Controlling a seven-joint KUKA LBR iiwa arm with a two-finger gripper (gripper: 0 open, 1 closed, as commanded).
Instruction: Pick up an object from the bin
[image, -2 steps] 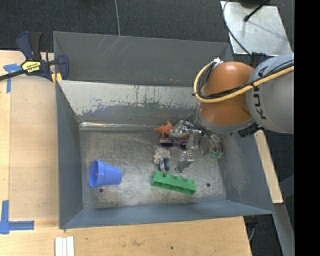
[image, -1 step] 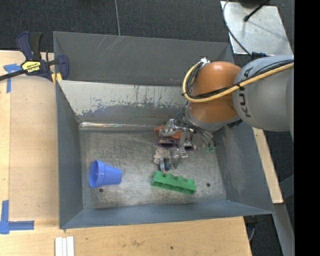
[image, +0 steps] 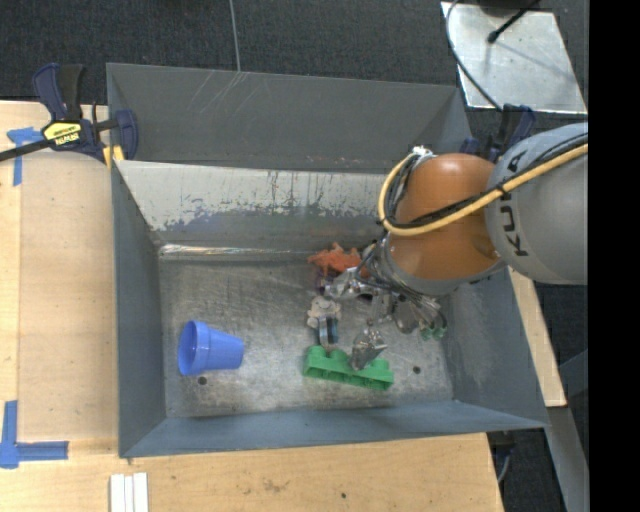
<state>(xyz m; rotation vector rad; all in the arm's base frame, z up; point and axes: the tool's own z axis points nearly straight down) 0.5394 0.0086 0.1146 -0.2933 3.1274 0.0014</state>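
My gripper (image: 347, 336) hangs low over the bin floor, right of the middle, below the arm's orange cover. Its two fingers stand apart, open, and I see nothing between them. The right fingertip (image: 369, 349) is just above the back edge of a flat green toothed plastic piece (image: 347, 371) that lies on the floor towards the bin's front. The left fingertip (image: 325, 326) is by small beige and dark things just behind the green piece. A small orange-red thing (image: 335, 260) lies behind the gripper, at the foot of the back wall.
A blue plastic cup (image: 208, 349) lies on its side at the front left, well away from the gripper. A tiny green bit (image: 436, 331) shows by the right wall under the arm. The arm's bulk covers the bin's right side.
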